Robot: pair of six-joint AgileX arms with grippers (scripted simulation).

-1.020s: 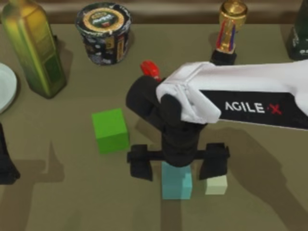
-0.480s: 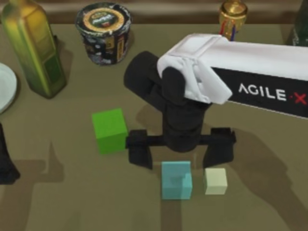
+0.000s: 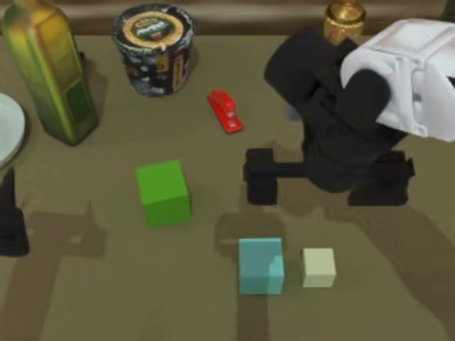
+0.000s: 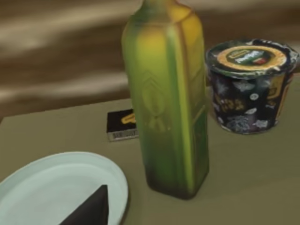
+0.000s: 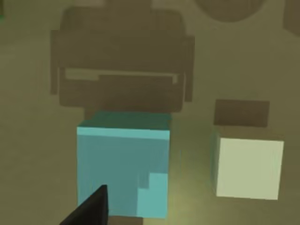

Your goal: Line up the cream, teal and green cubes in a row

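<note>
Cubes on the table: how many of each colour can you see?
Green cube: 1
Teal cube: 1
Cream cube: 1
Total: 3 cubes

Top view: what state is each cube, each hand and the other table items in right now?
teal cube: flat on table, free, beside cream cube.
cream cube: on table, small gap from teal.
green cube: apart, not in the row.
right hand: open, empty, raised above table.
left hand: parked at left edge.
bottle: upright.
red stapler: lying flat.
</note>
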